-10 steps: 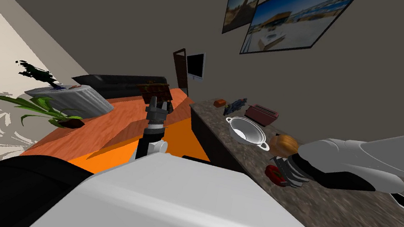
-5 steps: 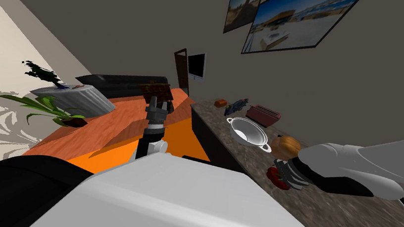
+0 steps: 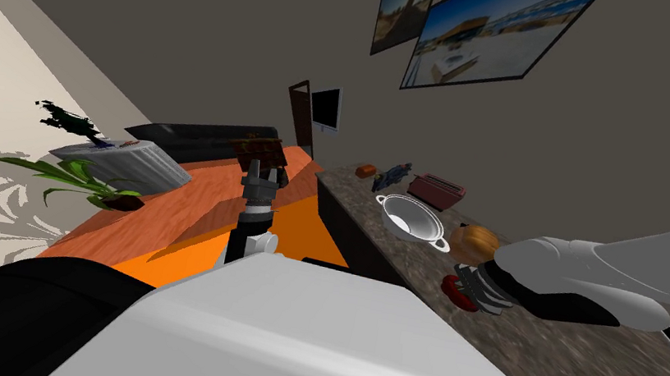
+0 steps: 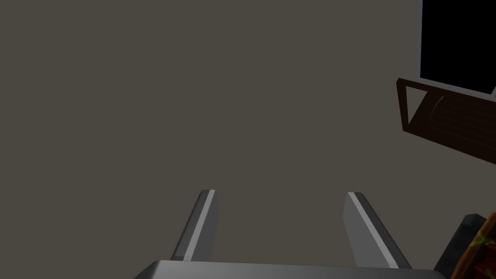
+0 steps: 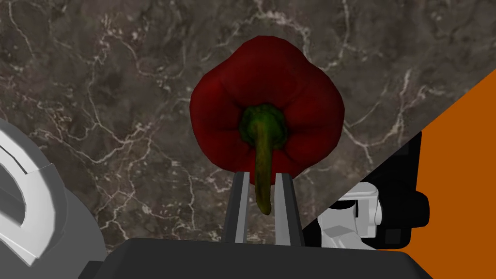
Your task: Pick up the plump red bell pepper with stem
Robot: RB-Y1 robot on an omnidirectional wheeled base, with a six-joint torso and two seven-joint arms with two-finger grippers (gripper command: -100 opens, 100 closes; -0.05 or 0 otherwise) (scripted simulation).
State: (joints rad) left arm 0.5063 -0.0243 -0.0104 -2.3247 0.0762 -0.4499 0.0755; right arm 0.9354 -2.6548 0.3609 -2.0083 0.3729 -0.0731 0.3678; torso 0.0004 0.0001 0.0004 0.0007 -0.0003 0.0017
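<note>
Dark, white-veined marble forms the counter (image 5: 97, 97), which runs along a grey-brown wall. Reaching in from the side, the right arm comes down over the counter, its right gripper (image 5: 263, 175) aimed straight down at the one red bell pepper (image 5: 266, 82). The two fingers (image 5: 240, 193) are drawn close together and clamp the pepper's green stem (image 5: 261, 145) from both sides.

The pepper stands upright on the counter, near the single white colander (image 3: 410, 217) and on the robot's side of it. Its long axis runs in line with the gripper, stem end toward the fingers and blunt end away.

One round orange-brown thing (image 3: 474, 238) sits just beside the colander, and one dark red toaster (image 3: 434, 188) stands beyond it. Two framed pictures (image 3: 498, 31) hang on the wall above the colander.

Well apart from the colander, the left arm reaches forward ahead of the chest. The left gripper (image 4: 281, 193) has its fingers spread and holds nothing.
</note>
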